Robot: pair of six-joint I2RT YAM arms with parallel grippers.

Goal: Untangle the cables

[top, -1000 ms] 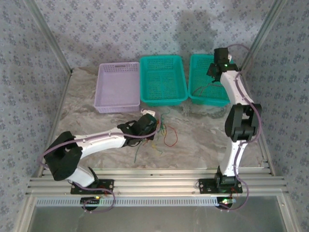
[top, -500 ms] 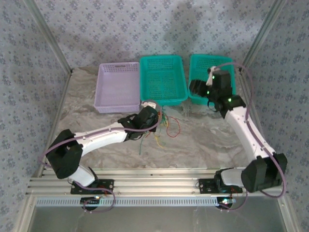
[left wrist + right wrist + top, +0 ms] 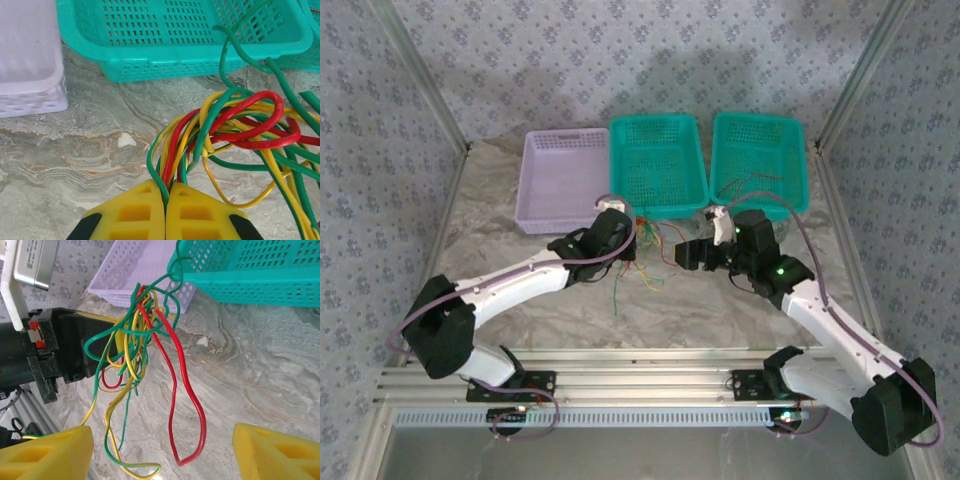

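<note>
Table point(image 3: 520, 260), marbled: three baskets along the far edge, working area in front of them.

Lilac basket point(image 3: 560, 220), leftmost: nothing inside.

Middle teal basket point(image 3: 658, 208): nothing inside; just behind the cables point(image 3: 650, 250). Hazard: green loop point(image 3: 172, 270) against its corner in the right wrist view, hooked or merely in front, impossible to tell. If hooked, risk of dragging the basket or jamming the strand in the mesh on any pull.

Right teal basket point(image 3: 758, 117): a few thin loose strands inside, colours too faint to call.

Left gripper point(image 3: 165, 197): clenched, pads pressed together on the root of the cables, with green, red and yellow strands all pinched at once. Hazard: with so many pinched, likely tightening of the knot, or slipping of the whole lot, on a tug at any one.

Right gripper point(image 3: 162, 440): spread wide, grasping nothing, facing the cables from the right. Hazard: possible catch of several strands rather than one on closing, given the close hang of the strands.

Cables: red, yellow and green, knotted together, between the two grippers, just in front of the middle teal basket, some loose ends trailing onto the table.

Red loop point(image 3: 187, 405): longest free strand, seen between the right fingers, apparently touching neither; probably the easiest single pick.
</note>
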